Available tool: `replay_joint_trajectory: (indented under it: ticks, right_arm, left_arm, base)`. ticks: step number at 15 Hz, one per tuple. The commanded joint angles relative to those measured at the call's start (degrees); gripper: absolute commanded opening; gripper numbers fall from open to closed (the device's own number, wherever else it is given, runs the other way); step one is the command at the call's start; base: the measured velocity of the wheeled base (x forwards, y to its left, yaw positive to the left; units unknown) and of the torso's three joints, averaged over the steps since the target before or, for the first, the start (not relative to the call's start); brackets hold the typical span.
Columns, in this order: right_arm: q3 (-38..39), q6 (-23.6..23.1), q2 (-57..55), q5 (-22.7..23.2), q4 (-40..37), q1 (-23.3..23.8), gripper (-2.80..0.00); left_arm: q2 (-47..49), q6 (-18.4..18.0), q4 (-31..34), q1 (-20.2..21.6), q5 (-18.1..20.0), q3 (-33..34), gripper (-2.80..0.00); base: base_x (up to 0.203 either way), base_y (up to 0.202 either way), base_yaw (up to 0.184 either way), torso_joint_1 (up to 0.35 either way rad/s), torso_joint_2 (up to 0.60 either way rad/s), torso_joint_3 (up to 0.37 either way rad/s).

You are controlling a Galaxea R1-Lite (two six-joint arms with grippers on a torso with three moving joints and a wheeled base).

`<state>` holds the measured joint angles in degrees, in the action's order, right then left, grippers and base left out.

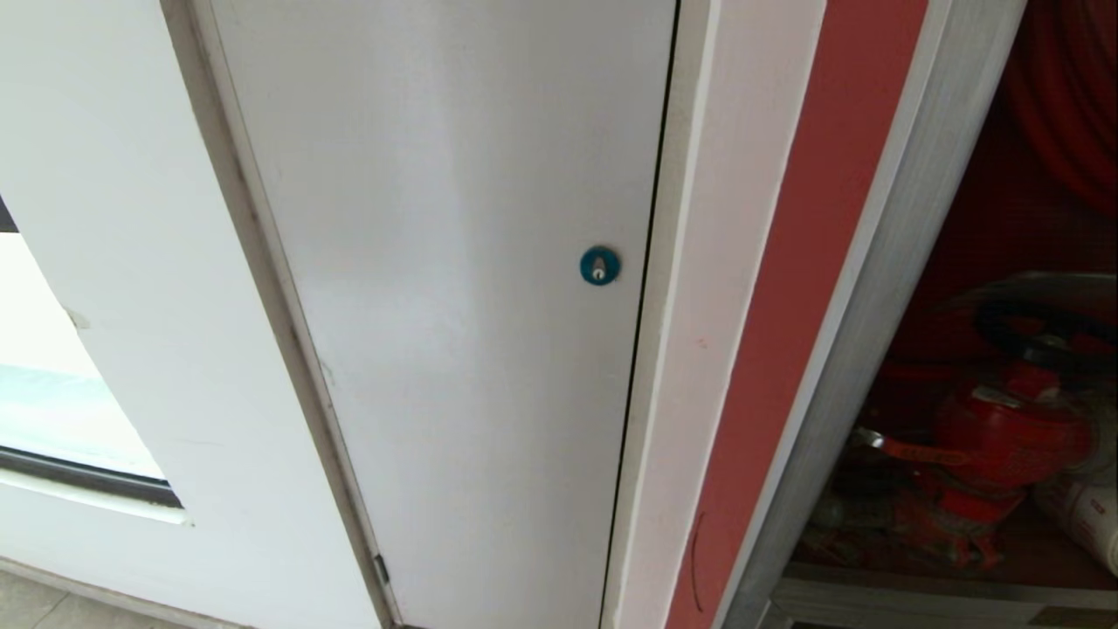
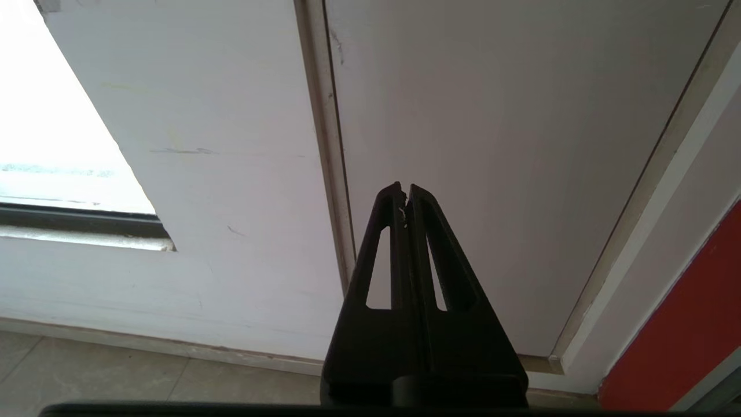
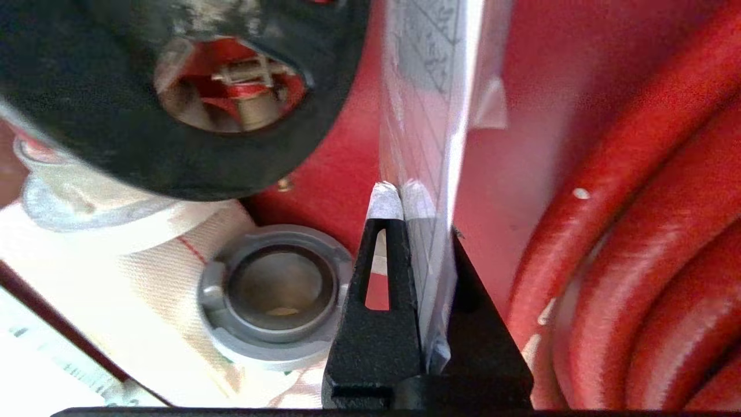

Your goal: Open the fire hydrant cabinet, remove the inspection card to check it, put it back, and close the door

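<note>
Red walls fill the fire hydrant cabinet (image 1: pixel 978 262), open just right of the grey-white panel (image 1: pixel 454 306) with its blue lock (image 1: pixel 599 266). The left tool (image 2: pixel 405 191) is pressed shut, empty, before that panel. Inside the cabinet, the right tool (image 3: pixel 400 197) pinches the inspection card (image 3: pixel 425 116) beside the red hose (image 3: pixel 648 231).

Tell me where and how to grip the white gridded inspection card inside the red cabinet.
Pinch the white gridded inspection card at its near edge, coming from the cabinet opening. It stands edge-on and thin, so fingers belong on its flat faces, as the right gripper has it.
</note>
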<state>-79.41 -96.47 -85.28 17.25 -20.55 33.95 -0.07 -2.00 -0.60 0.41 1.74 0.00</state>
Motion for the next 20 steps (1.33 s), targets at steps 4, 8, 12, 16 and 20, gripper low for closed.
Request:
replay_joint_trajectory:
  ticks: [4, 8, 12, 16, 20]
  right_arm:
    - [2.2, -0.6, 2.6, 0.0, -0.2, 0.1, 0.0]
    - [4.7, -0.8, 4.5, 0.0, -0.2, 0.2, 0.0]
    - [5.9, -0.7, 5.7, 0.0, -0.2, 0.2, 0.0]
    - [5.8, -0.6, 6.0, 0.1, -0.1, 0.2, 0.0]
    - [5.7, -0.4, 6.0, 0.2, -0.1, 0.2, -2.8]
  left_arm:
    - [0.1, 0.0, 0.0, 0.0, 0.0, 0.4, -2.8]
    - [0.1, 0.0, 0.0, 0.0, 0.0, 0.4, -2.8]
    - [0.1, 0.0, 0.0, 0.0, 0.0, 0.4, -2.8]
    - [0.1, 0.0, 0.0, 0.0, 0.0, 0.4, -2.8]
    - [0.1, 0.0, 0.0, 0.0, 0.0, 0.4, -2.8]
  base:
    - [0.0, 0.0, 0.0, 0.0, 0.0, 0.0]
    - [0.0, 0.0, 0.0, 0.0, 0.0, 0.0]
    - [0.0, 0.0, 0.0, 0.0, 0.0, 0.0]
    - [0.0, 0.0, 0.0, 0.0, 0.0, 0.0]
    - [0.0, 0.0, 0.0, 0.0, 0.0, 0.0]
